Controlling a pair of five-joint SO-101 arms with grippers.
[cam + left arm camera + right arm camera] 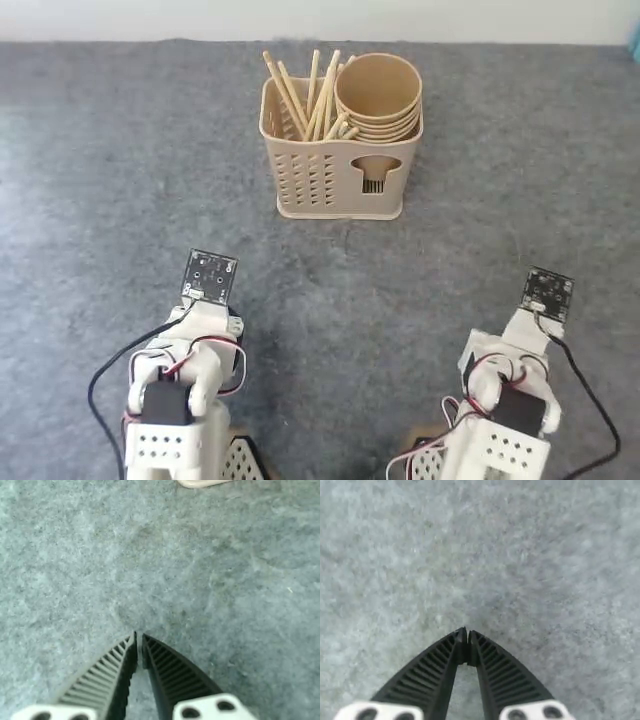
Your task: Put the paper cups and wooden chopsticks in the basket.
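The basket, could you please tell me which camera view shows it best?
The high view: it shows the basket whole, with paper cups and wooden chopsticks standing inside. The left wrist view catches a pale sliver, likely its base; the right wrist view faces grey carpet.

Left gripper (139, 636): hanging just above the mat, ribbed black jaws meeting at the tips, gripping nothing.
Grey mat (215, 585): lying fuzzy beneath.
Basket (200, 482): showing a beige sliver, well apart.
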